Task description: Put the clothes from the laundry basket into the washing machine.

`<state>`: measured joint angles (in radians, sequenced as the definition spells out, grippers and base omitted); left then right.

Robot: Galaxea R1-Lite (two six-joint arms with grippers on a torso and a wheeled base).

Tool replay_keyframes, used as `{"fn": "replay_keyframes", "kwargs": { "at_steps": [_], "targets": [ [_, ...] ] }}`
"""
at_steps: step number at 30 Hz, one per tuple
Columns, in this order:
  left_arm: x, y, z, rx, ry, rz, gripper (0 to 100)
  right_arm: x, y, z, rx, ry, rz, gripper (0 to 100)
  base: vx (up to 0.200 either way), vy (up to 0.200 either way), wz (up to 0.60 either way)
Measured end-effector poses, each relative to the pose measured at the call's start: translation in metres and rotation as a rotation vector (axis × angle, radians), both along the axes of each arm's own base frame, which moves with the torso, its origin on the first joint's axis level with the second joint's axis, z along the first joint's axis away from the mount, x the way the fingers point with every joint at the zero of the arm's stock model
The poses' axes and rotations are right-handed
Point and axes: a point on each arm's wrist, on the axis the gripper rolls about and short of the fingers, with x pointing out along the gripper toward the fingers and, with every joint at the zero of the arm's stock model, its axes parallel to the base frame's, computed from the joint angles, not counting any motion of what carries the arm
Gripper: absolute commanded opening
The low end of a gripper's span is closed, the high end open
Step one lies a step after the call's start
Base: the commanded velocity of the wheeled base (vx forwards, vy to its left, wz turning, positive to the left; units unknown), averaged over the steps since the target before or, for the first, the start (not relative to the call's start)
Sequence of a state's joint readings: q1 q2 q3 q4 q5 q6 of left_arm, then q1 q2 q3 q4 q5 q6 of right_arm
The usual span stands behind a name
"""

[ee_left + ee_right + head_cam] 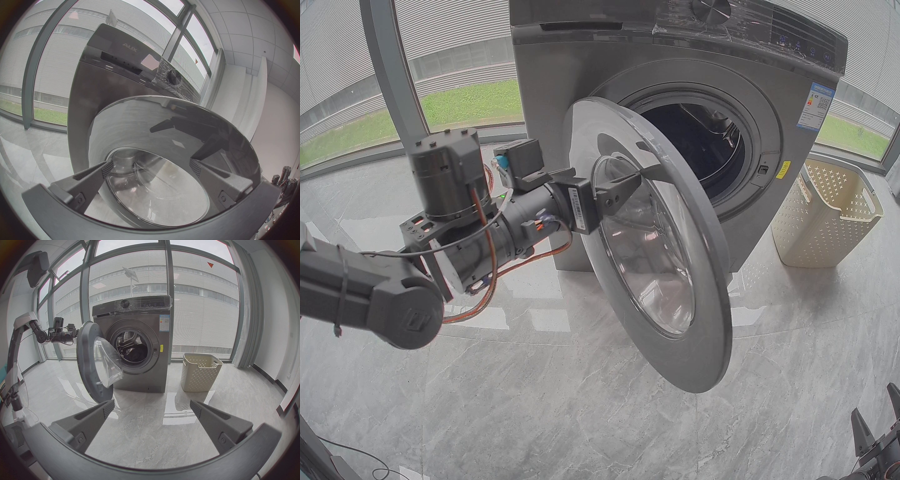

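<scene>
The grey washing machine stands with its round door swung wide open towards me. My left gripper is open against the door's outer face, its fingertips at the glass bowl. Inside the drum lies something dark, probably clothes. To the right of the machine, the cream laundry basket stands on the floor, and nothing shows over its rim. My right gripper hangs open and empty, well back from the machine, at the lower right of the head view.
A glossy grey stone floor spreads in front of the machine. A curved window wall with a grey pillar runs behind the machine and basket. The open door sticks far out over the floor.
</scene>
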<state>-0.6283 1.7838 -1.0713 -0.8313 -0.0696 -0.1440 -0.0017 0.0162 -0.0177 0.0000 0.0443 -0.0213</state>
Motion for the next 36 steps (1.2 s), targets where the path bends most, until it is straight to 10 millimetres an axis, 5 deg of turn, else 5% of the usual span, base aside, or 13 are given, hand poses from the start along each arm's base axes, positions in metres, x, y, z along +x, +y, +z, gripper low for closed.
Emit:
{"fn": "replay_keyframes", "kwargs": {
  "at_steps": [13, 23, 30, 36],
  "targets": [
    [0.049, -0.033, 0.018, -0.14, -0.037, 0.086, 100, 0.0, 0.0, 0.0, 0.0, 0.0, 0.0, 100, 0.0, 0.0, 0.0],
    [0.089, -0.055, 0.012, -0.219, -0.039, 0.217, 100, 0.0, 0.0, 0.0, 0.0, 0.0, 0.0, 100, 0.0, 0.0, 0.0],
    [0.087, -0.056, -0.009, -0.17, 0.024, 0.229, 100, 0.0, 0.0, 0.0, 0.002, 0.0, 0.0, 100, 0.0, 0.0, 0.0],
    [0.057, -0.04, -0.021, -0.094, 0.1, 0.208, 100, 0.0, 0.0, 0.0, 0.002, 0.0, -0.001, 100, 0.0, 0.0, 0.0]
  ]
}}
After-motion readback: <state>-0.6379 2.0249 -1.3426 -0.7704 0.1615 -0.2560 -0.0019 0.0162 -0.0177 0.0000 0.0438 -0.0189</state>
